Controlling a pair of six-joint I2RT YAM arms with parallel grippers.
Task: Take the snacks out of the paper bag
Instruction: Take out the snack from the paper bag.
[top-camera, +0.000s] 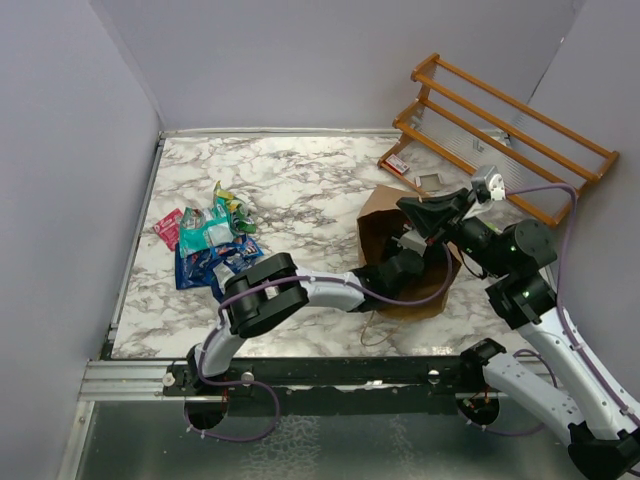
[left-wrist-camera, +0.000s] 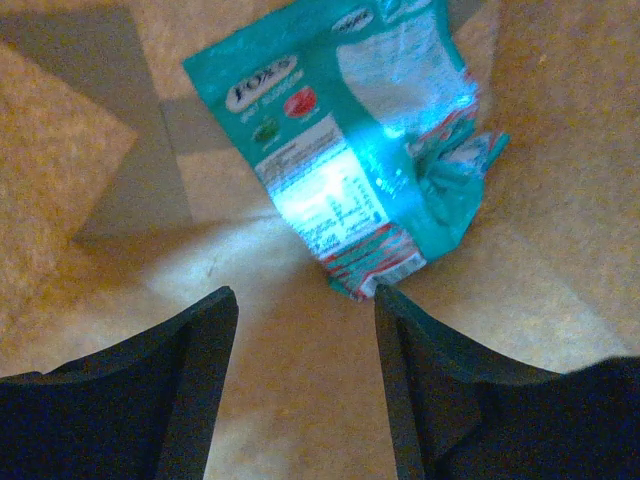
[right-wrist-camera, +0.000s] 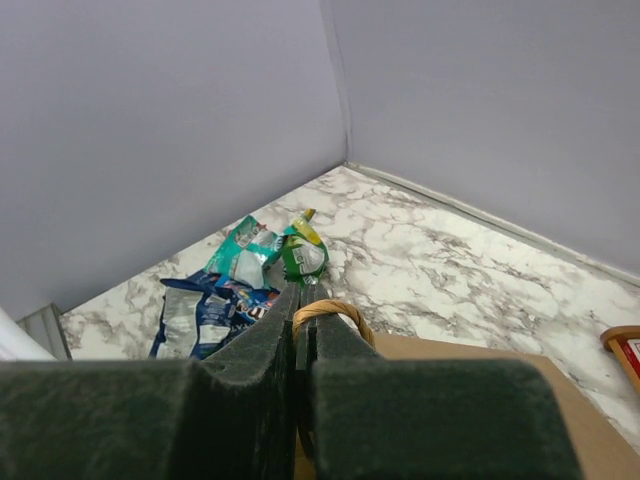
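Well left of left claw (left-wrist-camera: 304, 293), piled on counter (top-camera: 300, 180): snacks (top-camera: 212, 240) already out. Inside paper bag (top-camera: 385, 205), left claw spread wide, empty, aimed at teal packet (left-wrist-camera: 340, 140) lying flat just beyond its tips, likely readied for pickup. Right claw (right-wrist-camera: 303, 298) clenched on twisted-paper handle (right-wrist-camera: 335, 308), above and right of left claw, apparently holding bag mouth open for reach.

A plain brown kraft paper bag (top-camera: 385, 210) gapes open on the marble bench. Inside it, a crinkled teal foil packet (left-wrist-camera: 360, 150) with white and red print lies flat on the paper. Well to the bag's left, a blue packet (top-camera: 205, 265), green packet (top-camera: 205, 230), yellow-green packet (top-camera: 232, 205) and small red-pink packet (top-camera: 168, 228) lie heaped together.
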